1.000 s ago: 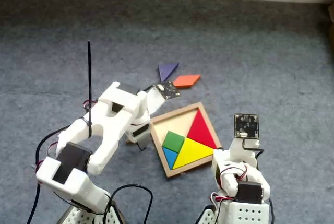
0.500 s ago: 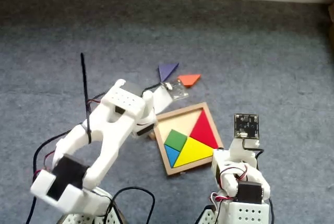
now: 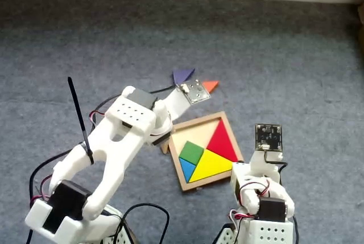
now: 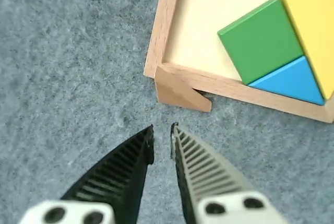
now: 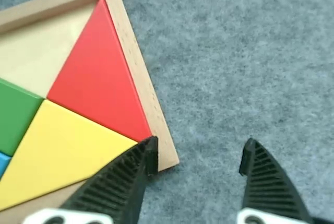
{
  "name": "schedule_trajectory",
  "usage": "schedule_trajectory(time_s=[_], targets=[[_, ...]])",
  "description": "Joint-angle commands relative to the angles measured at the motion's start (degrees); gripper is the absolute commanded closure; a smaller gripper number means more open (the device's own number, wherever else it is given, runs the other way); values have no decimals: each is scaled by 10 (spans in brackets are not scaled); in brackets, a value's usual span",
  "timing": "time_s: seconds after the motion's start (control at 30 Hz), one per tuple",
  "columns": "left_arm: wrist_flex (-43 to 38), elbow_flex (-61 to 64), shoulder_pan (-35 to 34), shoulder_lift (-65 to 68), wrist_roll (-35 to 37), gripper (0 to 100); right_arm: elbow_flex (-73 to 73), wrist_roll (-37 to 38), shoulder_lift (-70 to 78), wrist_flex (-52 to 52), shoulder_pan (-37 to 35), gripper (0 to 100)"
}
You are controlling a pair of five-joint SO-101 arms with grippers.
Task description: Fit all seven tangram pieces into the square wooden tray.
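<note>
The square wooden tray point(image 3: 193, 122) holds a red triangle point(image 3: 220, 139), a yellow triangle point(image 3: 209, 164), a green square point(image 3: 190, 153) and a blue triangle point(image 3: 185, 170). A wood-coloured triangle point(image 4: 177, 91) lies on the carpet against the tray's point(image 4: 162, 31) outer corner. My left gripper point(image 4: 162, 130) hovers just short of it, shut but for a slim gap, holding nothing. A purple triangle point(image 3: 182, 75) and an orange piece point(image 3: 211, 86) lie beyond the tray, the orange one half hidden by the left arm point(image 3: 133, 122). My right gripper point(image 5: 198, 151) is open beside the tray's rim point(image 5: 138, 67), near the red triangle point(image 5: 99, 78).
Grey carpet covers the table, with free room to the far left and right. A black cable point(image 3: 78, 113) sticks up from the left arm. The right arm point(image 3: 264, 176) stands close to the tray's right corner.
The left arm has stretched forward and its wrist has swung to the right, now covering part of the orange piece. The right arm has not moved, but the tray and its pieces have shifted slightly to the right.
</note>
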Motion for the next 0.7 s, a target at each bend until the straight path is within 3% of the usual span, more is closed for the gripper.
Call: schedule_trajectory(time_s=[0.0,0.13,0.3,0.67], targets=[[-3,-23,4,-22,12,864,59,6,-5,4,6,746],[-27,3,-4,-22,120,746,59,6,-5,4,6,746],[-122,65,-7,-22,175,742,59,6,-5,4,6,746],[-200,133,-3,-22,185,797,59,6,-5,4,6,746]])
